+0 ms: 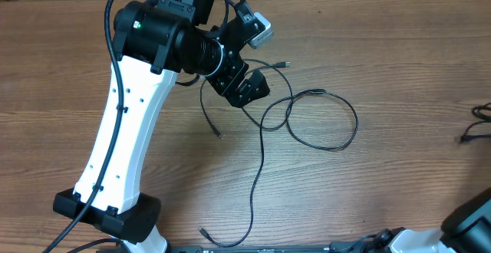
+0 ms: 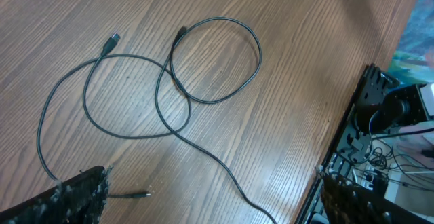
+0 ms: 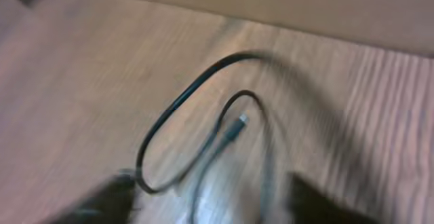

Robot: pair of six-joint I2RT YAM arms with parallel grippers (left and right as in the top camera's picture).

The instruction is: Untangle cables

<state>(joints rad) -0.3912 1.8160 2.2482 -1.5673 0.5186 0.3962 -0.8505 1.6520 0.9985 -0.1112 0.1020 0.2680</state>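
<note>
Cables (image 1: 318, 92) lie loose on the wooden table (image 1: 383, 38), spread just beside and beyond the left gripper (image 1: 247, 89), which hangs over them at the end of the white-and-black left arm (image 1: 126, 130). One round loop spreads out from the gripper's side. A long strand trails away from the gripper toward the arm's base, and a short strand lies on the gripper's other side.

In the left wrist view the gripper's fingers (image 2: 81, 197) stand wide apart and hold nothing. One cord slips behind the finger at the lower left, its plug (image 2: 142, 195) poking out just beside that finger. Farther out from the gripper, two loops cross each other.

Well apart from the left gripper, a stray cable end (image 1: 477, 128) shows at the picture's edge.

The right wrist view is blurred. A looped cord with a small connector lies before the right gripper (image 3: 213, 191), whose dark fingers seem spread, clasping nothing.
</note>
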